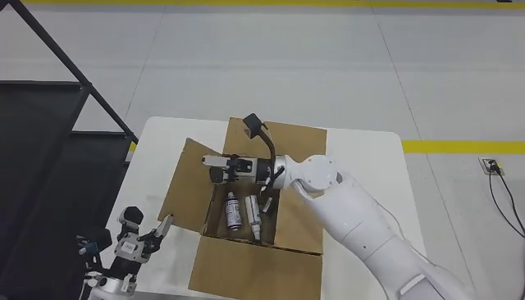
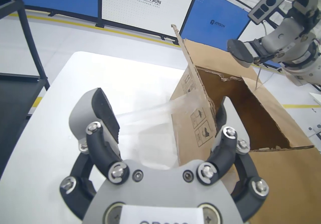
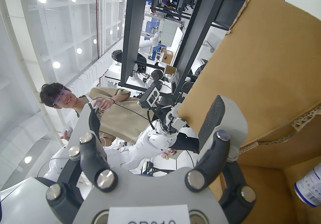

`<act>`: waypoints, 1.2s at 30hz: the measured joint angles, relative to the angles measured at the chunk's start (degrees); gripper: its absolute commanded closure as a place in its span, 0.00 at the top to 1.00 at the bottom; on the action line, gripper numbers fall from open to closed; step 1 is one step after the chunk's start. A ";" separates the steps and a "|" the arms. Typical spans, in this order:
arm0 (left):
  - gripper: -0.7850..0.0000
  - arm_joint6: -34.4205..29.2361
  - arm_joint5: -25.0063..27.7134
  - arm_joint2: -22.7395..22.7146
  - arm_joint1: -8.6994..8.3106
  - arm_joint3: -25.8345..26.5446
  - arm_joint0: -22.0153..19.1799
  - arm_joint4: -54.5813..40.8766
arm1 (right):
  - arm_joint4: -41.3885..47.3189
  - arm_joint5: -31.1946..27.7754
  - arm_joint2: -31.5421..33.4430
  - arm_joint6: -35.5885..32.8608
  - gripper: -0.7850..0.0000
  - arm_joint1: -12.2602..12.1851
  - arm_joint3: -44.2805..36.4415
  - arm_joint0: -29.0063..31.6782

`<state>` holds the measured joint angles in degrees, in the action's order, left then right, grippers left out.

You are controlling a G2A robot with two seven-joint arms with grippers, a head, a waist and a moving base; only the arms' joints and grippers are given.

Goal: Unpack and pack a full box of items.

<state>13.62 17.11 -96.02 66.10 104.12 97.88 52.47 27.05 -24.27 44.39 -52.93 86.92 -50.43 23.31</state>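
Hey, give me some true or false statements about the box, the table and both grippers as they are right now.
1. The cardboard box is open at the top. True.
2. The left gripper is shut on a can. False: it is open and holds nothing, beside the box.
3. Cans lie inside the box. True.
4. The box stands on the floor. False: it stands on the white table.
5. The right gripper is shut. False: it is open, over the box.
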 measured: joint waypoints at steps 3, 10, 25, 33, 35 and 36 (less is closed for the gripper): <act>1.00 0.06 0.22 -1.20 -0.02 -0.96 0.12 -0.34 | -1.04 0.10 3.04 -0.29 1.00 -1.36 -1.73 1.79; 1.00 -1.27 0.49 -2.90 -0.03 -3.97 -1.02 -1.40 | -2.82 1.81 9.29 -0.40 1.00 -3.94 -7.01 6.28; 1.00 -2.50 -3.24 -0.84 0.22 -8.57 -3.75 6.61 | 3.49 5.20 15.60 -14.25 1.00 -6.44 -12.83 10.87; 1.00 -0.20 -4.99 -0.76 0.46 -5.31 -2.96 8.93 | 2.69 7.23 15.06 -15.77 1.00 -6.59 -13.47 10.51; 1.00 0.92 -4.97 -1.40 0.50 -2.82 -1.89 8.75 | 2.55 6.69 15.82 -15.84 1.00 -6.88 -14.32 11.15; 1.00 1.57 -4.72 -1.91 0.52 -0.89 -0.93 8.51 | 2.16 6.39 16.53 -15.84 1.00 -7.15 -15.03 11.73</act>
<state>15.19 12.39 -97.93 66.63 103.22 96.95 60.98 29.21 -17.88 60.92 -68.77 79.77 -65.46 35.03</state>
